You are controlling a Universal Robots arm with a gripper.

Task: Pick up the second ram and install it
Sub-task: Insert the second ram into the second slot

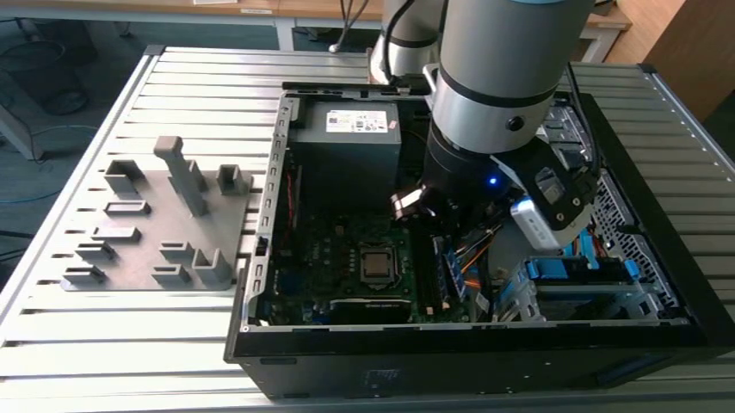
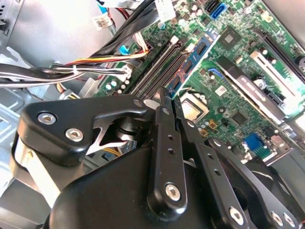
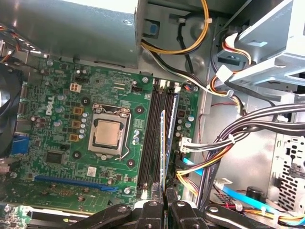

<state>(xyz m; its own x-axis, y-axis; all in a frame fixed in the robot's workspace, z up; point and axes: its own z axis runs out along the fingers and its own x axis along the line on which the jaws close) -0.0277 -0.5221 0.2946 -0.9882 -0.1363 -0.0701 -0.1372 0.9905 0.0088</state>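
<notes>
The second ram is a thin dark strip with a blue side, seen edge-on. It runs out from my gripper along the black memory slots of the green motherboard. In the second wrist view the ram lies beside the same slots, and the black fingers of my gripper meet at its near end. The gripper is shut on the ram. I cannot tell whether its lower edge sits in a slot. In the exterior view the arm reaches down into the open computer case.
The CPU socket sits beside the slots. Bundles of cables and the drive cage crowd the other side. The power supply fills the case's far end. A grey fixture with upright ribs stands on the slatted table at the exterior view's left.
</notes>
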